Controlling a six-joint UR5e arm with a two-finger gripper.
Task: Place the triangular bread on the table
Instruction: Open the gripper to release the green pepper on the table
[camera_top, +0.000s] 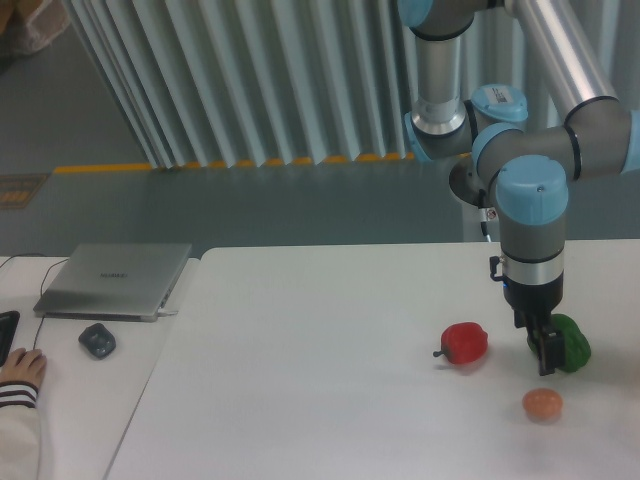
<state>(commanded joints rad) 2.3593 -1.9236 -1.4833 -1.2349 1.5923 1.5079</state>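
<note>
The triangular bread does not show in this view; it is hidden or out of frame. My gripper (546, 362) hangs straight down from the arm, well above the white table (320, 370) at the right. Its dark fingers hide part of the left side of a green pepper (572, 343). They read as one narrow dark shape, so I cannot tell whether they are open or shut, and nothing shows between them.
A red pepper (464, 342) lies left of the gripper. A small round orange-brown ball (542, 404) shows just below it in this view. On the adjoining desk at the left are a closed laptop (115, 280), a mouse (97, 340) and a person's hand (20, 370).
</note>
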